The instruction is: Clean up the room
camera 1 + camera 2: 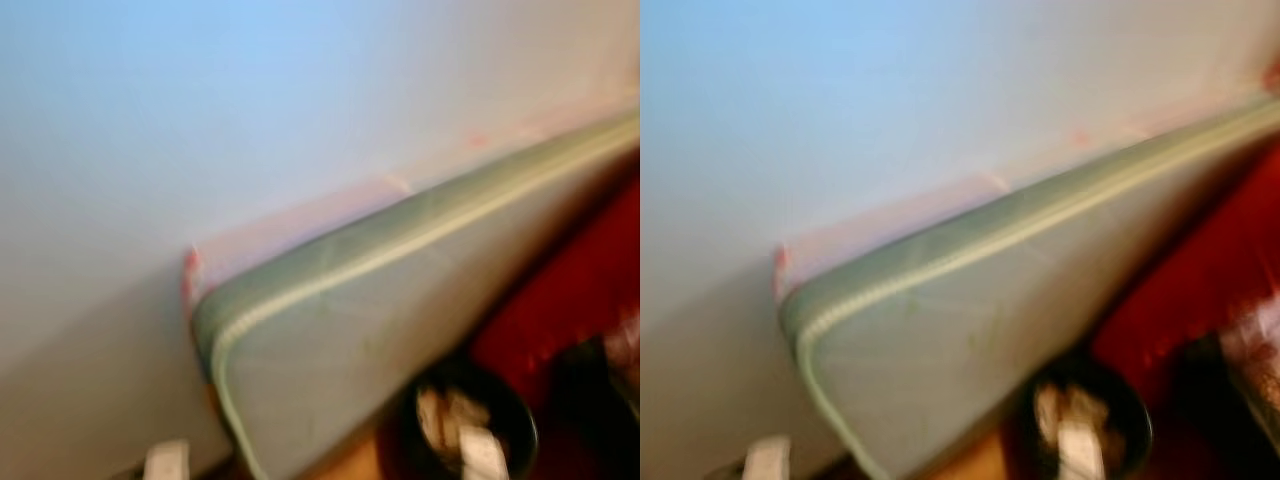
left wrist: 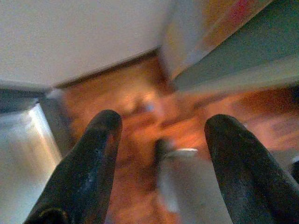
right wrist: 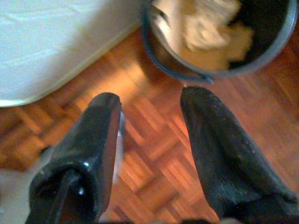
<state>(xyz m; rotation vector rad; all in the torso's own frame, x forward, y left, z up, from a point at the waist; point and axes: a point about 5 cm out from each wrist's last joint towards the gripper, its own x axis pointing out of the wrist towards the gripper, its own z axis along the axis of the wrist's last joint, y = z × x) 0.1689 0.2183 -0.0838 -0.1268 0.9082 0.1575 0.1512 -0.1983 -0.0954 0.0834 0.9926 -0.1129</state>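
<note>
A dark round bin (image 1: pixel 467 420) holding crumpled pale stuff sits on the wooden parquet floor (image 3: pixel 154 154), low and to the right in the blurred head views, just beside the near face of a pale green mattress (image 1: pixel 360 340) that leans against the light wall (image 1: pixel 250 110). Something red (image 1: pixel 570 300) lies to the bin's right. The right gripper (image 3: pixel 149 105) hangs over bare floor near the bin's rim, fingers spread and empty. The left gripper (image 2: pixel 161 128) is likewise spread wide, holding nothing, above the floor.
</note>
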